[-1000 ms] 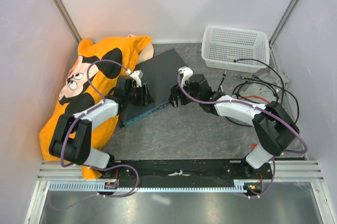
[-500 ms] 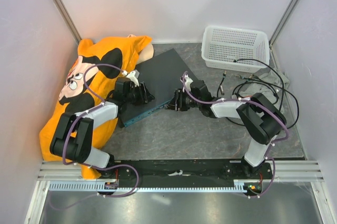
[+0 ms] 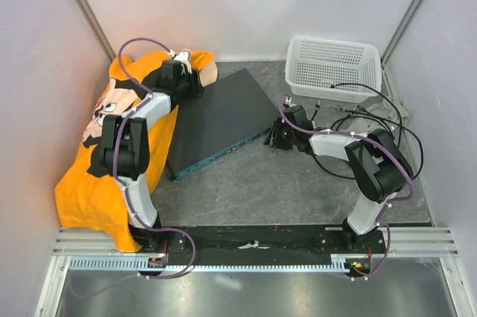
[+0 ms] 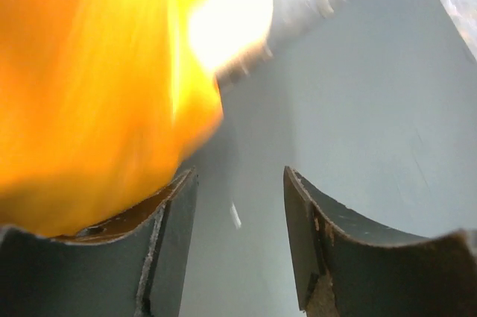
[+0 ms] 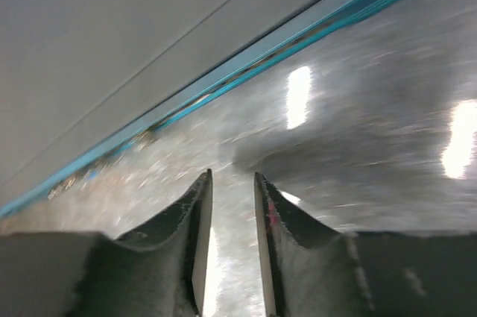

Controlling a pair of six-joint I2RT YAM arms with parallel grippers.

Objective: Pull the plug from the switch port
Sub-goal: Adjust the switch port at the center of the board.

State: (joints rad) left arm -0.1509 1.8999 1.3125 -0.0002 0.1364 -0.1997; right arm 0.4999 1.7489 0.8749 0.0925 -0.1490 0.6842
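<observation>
Switch [image 3: 216,119]: lay flat and askew on the grey counter [image 3: 253,190] between the two arms, with its dark top up and its narrow teal front face turned toward the near right. The sockets were too small and blurred to make out.
Left end effector [image 4: 238,171]: hovered at the switch's far left corner, where the box met the orange cloth. Its fingers stood well apart with nothing between them. The blurred wrist view showed orange cloth on the left and the switch's grey top on the right.
Right end effector [image 5: 231,177]: sat low over the counter, just beside the right end of the teal front face. Its fingers were nearly together, with only a slim gap between them, and gripped nothing.
Orange shirt [image 3: 112,138]: carried a cartoon mouse print and lay heaped along the left of the counter, touching the switch's left side. The left arm reached across it.
White mesh basket [image 3: 332,67]: stood in the far right corner, apart from the switch.
Black cables [image 3: 373,119]: lay looped on the counter on the near side of the basket, beyond the right arm, with a red wire [image 3: 358,139] among them. Whether any cable reached the switch could not be told.
</observation>
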